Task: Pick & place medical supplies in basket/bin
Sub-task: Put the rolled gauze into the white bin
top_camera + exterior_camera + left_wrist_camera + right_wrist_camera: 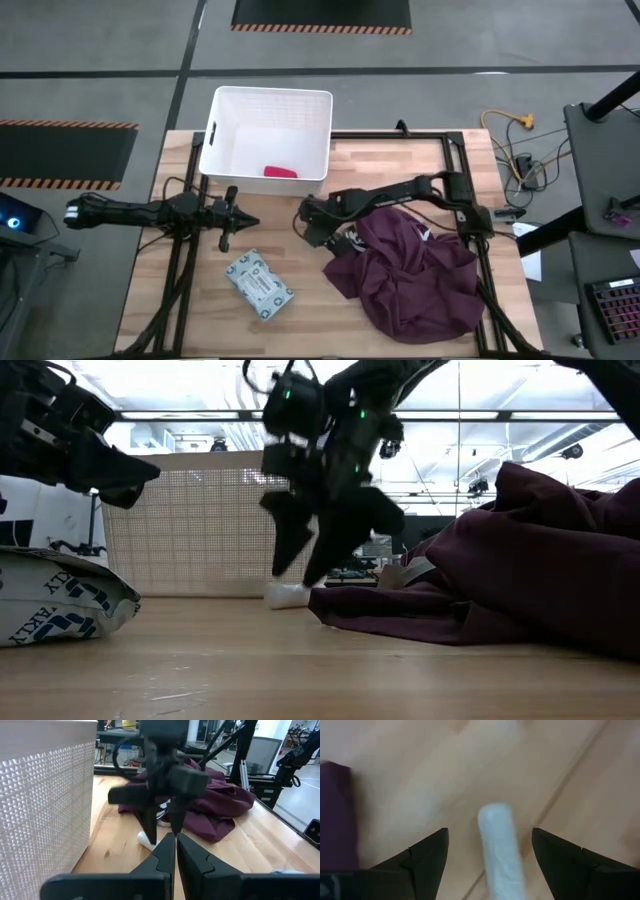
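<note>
A small white roll (500,847) lies on the wooden table, also seen in the low view (288,596) and the left wrist view (146,840). My right gripper (490,837) is open and points down over it, one finger on each side, apart from the roll; in the high view it (308,228) sits at the table's middle. My left gripper (175,842) is shut and hovers left of it (243,222). The red-pink tube (280,171) lies inside the white bin (222,140). The patterned packet (258,285) lies flat near the table's near edge. The tiny white bottle is out of view.
A large maroon cloth (410,270) is heaped on the table's right half, right beside my right gripper and under its arm. The bin stands at the far left corner. Bare wood lies between the two grippers and around the packet.
</note>
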Controlling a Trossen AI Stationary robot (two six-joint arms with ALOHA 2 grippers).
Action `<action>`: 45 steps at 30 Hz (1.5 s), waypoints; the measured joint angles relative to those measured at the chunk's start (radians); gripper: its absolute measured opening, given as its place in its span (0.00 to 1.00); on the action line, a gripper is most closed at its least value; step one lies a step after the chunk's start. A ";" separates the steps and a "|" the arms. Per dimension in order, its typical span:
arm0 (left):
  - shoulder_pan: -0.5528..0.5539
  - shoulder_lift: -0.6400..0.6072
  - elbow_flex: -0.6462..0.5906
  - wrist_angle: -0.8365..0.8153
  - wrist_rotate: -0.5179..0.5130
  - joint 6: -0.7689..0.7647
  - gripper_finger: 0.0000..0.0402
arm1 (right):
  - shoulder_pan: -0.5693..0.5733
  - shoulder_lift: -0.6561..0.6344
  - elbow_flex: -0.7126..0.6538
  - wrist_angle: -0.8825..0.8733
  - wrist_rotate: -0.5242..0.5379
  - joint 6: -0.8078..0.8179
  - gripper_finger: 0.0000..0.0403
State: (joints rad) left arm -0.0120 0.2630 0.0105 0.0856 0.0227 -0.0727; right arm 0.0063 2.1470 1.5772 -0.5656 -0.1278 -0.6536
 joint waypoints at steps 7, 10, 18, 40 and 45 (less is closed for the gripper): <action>0.000 0.003 0.000 0.000 0.000 0.000 0.00 | -0.001 0.026 0.000 0.000 0.000 0.049 0.64; 0.000 0.003 0.000 0.000 0.000 0.000 0.00 | -0.008 0.026 0.000 0.000 0.001 0.044 0.62; 0.000 0.003 0.000 0.000 0.000 0.000 0.00 | -0.022 0.026 0.000 -0.016 0.010 0.048 0.53; 0.000 0.003 0.000 0.000 0.000 0.000 0.00 | -0.027 0.023 0.056 -0.088 0.026 0.075 0.20; 0.000 0.003 0.000 0.000 0.000 0.000 0.00 | -0.026 0.021 0.143 -0.099 0.026 0.078 0.18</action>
State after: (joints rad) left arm -0.0116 0.2665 0.0107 0.0856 0.0227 -0.0727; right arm -0.0193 2.1685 1.7204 -0.6645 -0.1020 -0.5755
